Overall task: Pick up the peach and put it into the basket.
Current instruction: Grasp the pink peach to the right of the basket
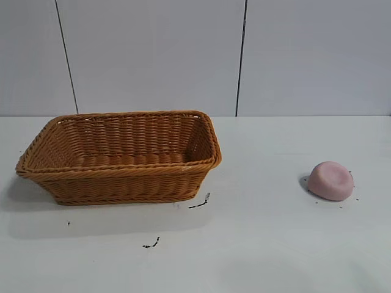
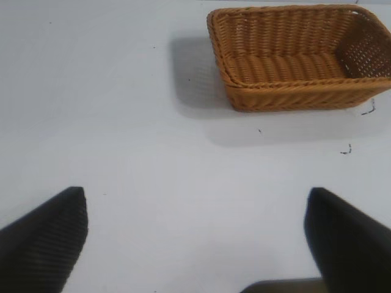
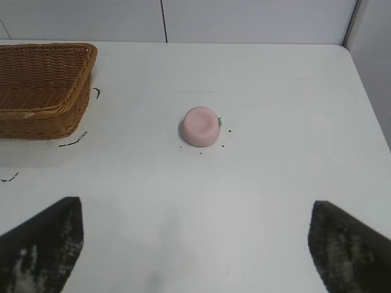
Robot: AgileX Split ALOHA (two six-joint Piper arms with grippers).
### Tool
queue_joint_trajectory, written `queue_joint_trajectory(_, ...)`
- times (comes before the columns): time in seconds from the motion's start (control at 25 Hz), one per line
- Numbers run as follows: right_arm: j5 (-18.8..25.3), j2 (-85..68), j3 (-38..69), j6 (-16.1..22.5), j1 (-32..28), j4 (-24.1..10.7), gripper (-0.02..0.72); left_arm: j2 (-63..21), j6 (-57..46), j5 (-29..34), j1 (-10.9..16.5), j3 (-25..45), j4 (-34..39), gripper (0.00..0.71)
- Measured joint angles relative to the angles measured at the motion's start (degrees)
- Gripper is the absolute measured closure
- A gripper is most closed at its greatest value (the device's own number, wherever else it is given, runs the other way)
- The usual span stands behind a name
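Observation:
The pale-pink peach (image 1: pixel 330 180) lies on the white table at the right; it also shows in the right wrist view (image 3: pixel 201 126). The orange-brown wicker basket (image 1: pixel 120 156) stands empty at the left; it shows in the left wrist view (image 2: pixel 299 56) and partly in the right wrist view (image 3: pixel 41 88). Neither arm shows in the exterior view. My right gripper (image 3: pixel 195 241) is open and empty, well short of the peach. My left gripper (image 2: pixel 195 238) is open and empty over bare table, apart from the basket.
Small black marks (image 1: pixel 200 203) lie on the table (image 1: pixel 256 244) in front of the basket's near corner. The table's far edge meets a pale panelled wall (image 1: pixel 153 55). The table's side edge shows in the right wrist view (image 3: pixel 366 91).

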Motion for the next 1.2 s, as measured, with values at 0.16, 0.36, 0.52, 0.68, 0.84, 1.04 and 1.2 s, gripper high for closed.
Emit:
queue_joint_trajectory(0.16,0.0,0.0,0.0,0.0,0.0,0.07,0.008,0.0,0.0,0.0,0.0,0.0,0.0,0.017)
queue_joint_trajectory(0.36,-0.05,0.1,0.0,0.0,0.0,0.07,0.008,0.0,0.0,0.0,0.0,0.0,0.0,0.017)
queue_joint_trajectory(0.52,-2.42,7.59,-2.1,0.76,0.0,0.07,0.008,0.0,0.0,0.0,0.0,0.0,0.0,0.017)
queue_joint_trajectory(0.68,-7.93,24.02,-7.23,0.96,0.0,0.07,0.008,0.0,0.0,0.0,0.0,0.0,0.0,0.017)
queue_joint_trajectory(0.84,-11.66,43.62,-14.37,0.96,0.0,0.07,0.008,0.0,0.0,0.0,0.0,0.0,0.0,0.017)
queue_joint_trajectory(1.04,-12.12,67.64,-26.15,0.9,0.0,0.12,0.008,0.0,0.0,0.0,0.0,0.0,0.0,0.017)
queue_joint_trajectory(1.2,-8.25,84.82,-37.56,0.24,0.0,0.12,0.008,0.0,0.0,0.0,0.0,0.0,0.0,0.017)
